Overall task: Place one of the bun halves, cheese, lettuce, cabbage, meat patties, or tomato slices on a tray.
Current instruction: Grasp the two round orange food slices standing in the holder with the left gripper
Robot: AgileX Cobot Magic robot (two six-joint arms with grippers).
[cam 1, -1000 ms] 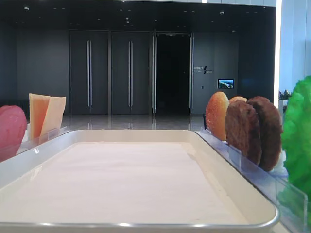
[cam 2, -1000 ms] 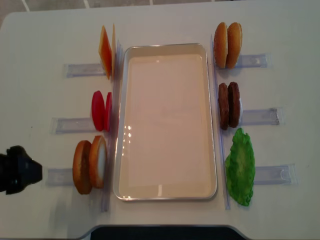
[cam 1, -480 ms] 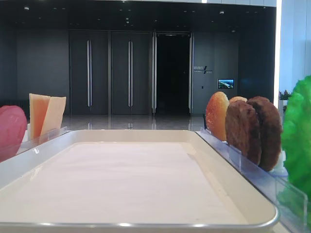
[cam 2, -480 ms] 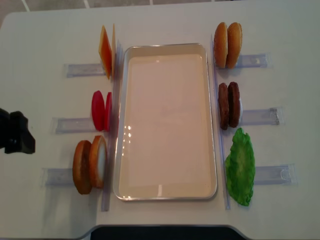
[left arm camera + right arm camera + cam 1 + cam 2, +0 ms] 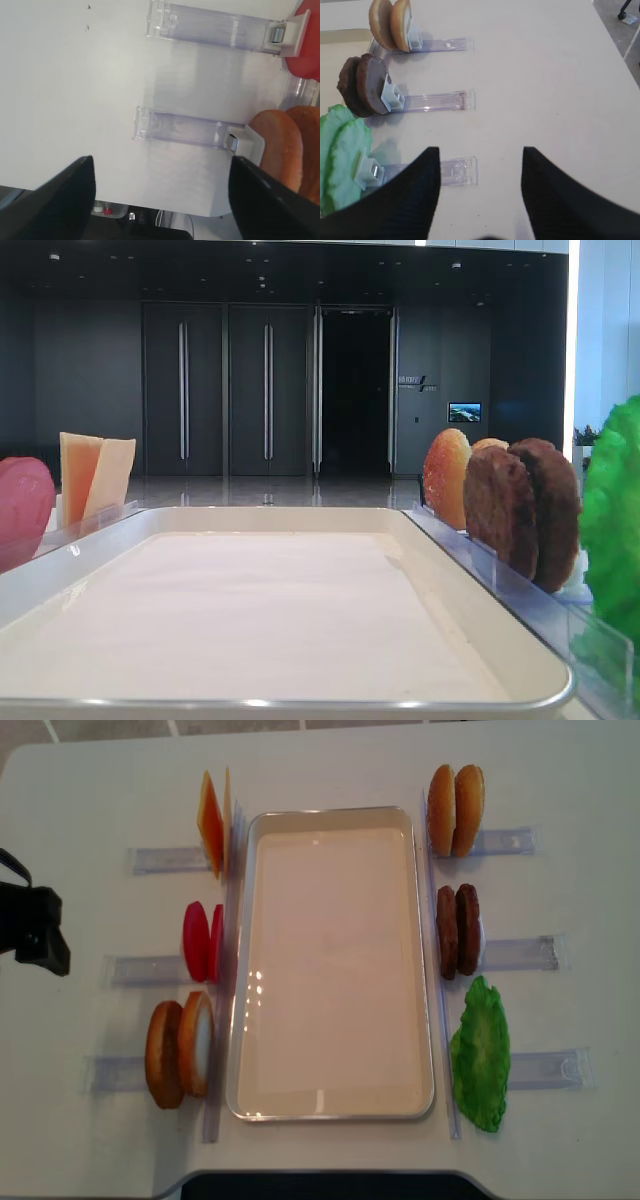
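The 2 bun halves (image 5: 180, 1048) stand on edge in a clear rack (image 5: 115, 1073) just left of the empty tray (image 5: 335, 818), at its near corner. They look light, stiff and smooth-crusted, so a pinch across the upper rim of 1 half seems safest. The left gripper (image 5: 30, 928) hovers well apart, beside the tomato slices (image 5: 201, 941), jaws spread wide and holding nothing. The right gripper (image 5: 480, 195) is likewise spread and empty.

Tray (image 5: 335, 1105) central; cheese (image 5: 213, 823), tomato slices (image 5: 201, 941) left; meat patties (image 5: 458, 930), lettuce (image 5: 481, 1054) right
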